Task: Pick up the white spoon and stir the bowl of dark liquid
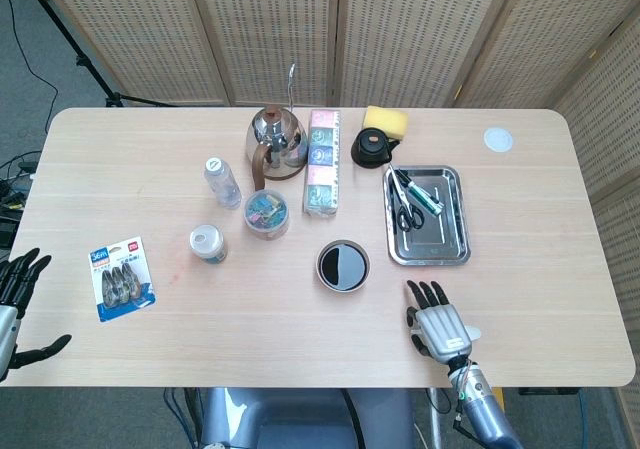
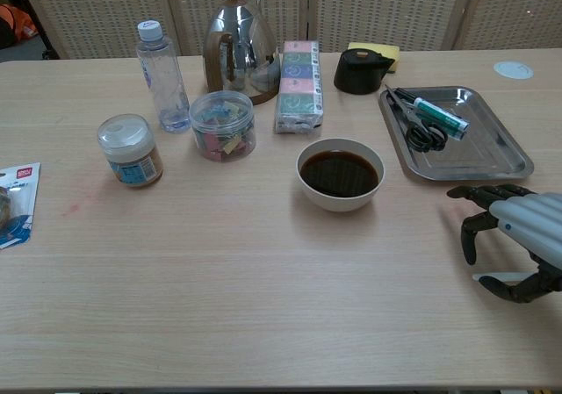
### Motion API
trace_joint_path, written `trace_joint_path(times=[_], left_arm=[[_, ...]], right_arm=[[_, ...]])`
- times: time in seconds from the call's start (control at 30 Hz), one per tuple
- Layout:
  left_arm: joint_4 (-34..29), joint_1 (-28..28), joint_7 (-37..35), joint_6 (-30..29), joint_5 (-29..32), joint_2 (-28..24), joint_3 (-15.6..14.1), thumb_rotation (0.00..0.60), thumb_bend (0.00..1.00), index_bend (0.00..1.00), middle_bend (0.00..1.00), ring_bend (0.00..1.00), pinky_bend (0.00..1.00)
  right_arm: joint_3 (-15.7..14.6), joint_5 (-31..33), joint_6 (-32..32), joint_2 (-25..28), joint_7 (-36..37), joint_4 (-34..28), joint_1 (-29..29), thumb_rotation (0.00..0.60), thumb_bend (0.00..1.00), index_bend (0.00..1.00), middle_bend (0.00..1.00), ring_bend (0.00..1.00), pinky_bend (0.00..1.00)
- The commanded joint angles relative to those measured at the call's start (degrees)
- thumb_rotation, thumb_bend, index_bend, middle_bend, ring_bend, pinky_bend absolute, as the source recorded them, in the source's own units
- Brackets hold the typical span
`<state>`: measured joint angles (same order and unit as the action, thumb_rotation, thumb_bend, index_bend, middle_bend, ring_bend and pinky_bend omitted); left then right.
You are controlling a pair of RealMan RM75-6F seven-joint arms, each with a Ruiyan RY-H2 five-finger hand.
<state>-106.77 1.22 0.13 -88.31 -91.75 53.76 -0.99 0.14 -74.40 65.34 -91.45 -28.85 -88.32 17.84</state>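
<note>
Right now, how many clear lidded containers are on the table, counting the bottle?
3: the water bottle far left near the kettle, the clip-filled tub beside it, and the small jar nearer the front-left. None seems hidden.

Both views bright and even, diffuse overhead light, no hard shadows. Soft short shadow hugs the near side of the bowl in the chest view. Glare on the kettle behind the bowl and on the metal tray to its right; faint sheen on the table. Focus is sharp across both. Chest view shows mild bowing toward the frame edges. No motion blur.
</note>
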Motion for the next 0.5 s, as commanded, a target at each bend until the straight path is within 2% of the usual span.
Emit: trace_joint_path(times=[0.03,0.5], left_arm=[[-0.02,-0.02,-0.04,-0.05,-0.01,0.00,0.00,0.600,0.00,0.00,0.00,0.00,0.00],[0.02,0.00,-0.09,0.05,-0.04,0.00,-0.03,0.600,0.00,0.00,0.00,0.00,0.00]], right_arm=[[-0.08,0.07,-0.02,-0.11,0.10,0.41,0.01,0.600,0.40,0.49,0.03,0.00,0.00],[-0.88,-0.70,0.43,-0.47,0.19,2.00,-0.08,0.600,0.40,0.49,0.03,0.00,0.00]])
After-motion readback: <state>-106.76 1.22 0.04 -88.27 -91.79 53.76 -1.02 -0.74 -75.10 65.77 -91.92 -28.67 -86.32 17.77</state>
